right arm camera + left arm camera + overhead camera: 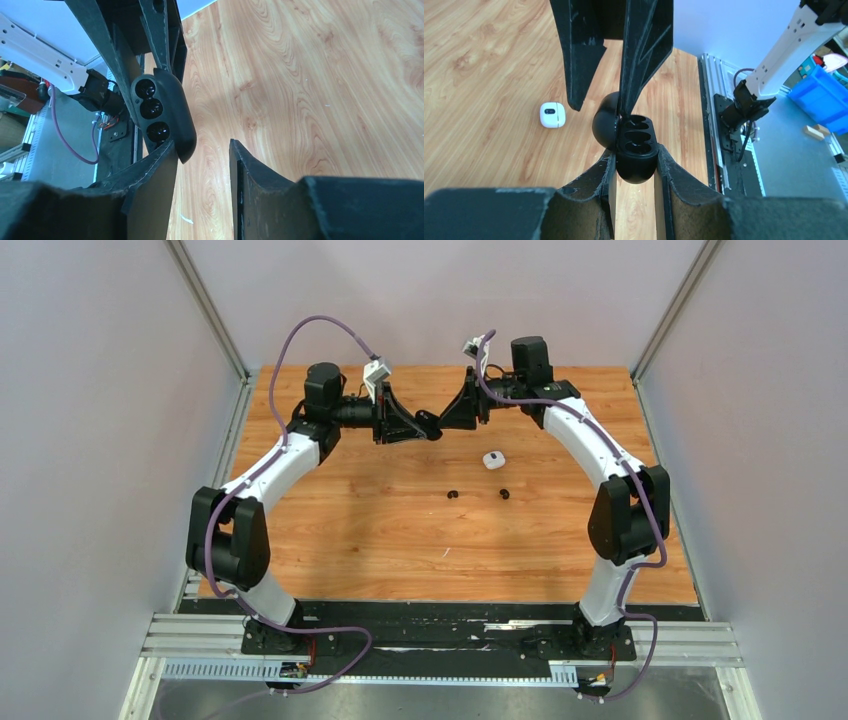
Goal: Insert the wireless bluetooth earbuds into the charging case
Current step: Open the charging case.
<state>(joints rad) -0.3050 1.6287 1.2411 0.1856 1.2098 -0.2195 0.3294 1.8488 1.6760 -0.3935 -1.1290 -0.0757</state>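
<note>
1. the left black earbud (452,494) and the right black earbud (504,494) lie side by side on the table (340,530). both are on the arm-base side of the black charging case (636,150) and below it, since the case is held in the air. no white earbuds show.
2. the case hangs open, its lid (605,125) swung back and its sockets apparently empty. its long axis runs roughly from arm to arm.
3. the left gripper (634,154) is clamped narrow on the case body.
4. the right gripper (201,145) stands spread, one finger touching the case's edge, gripping nothing. it is closing to take the case over, with the right earbud nearer to it.
5. a white case (493,459) sits on the table, between the black case and the earbuds.
</note>
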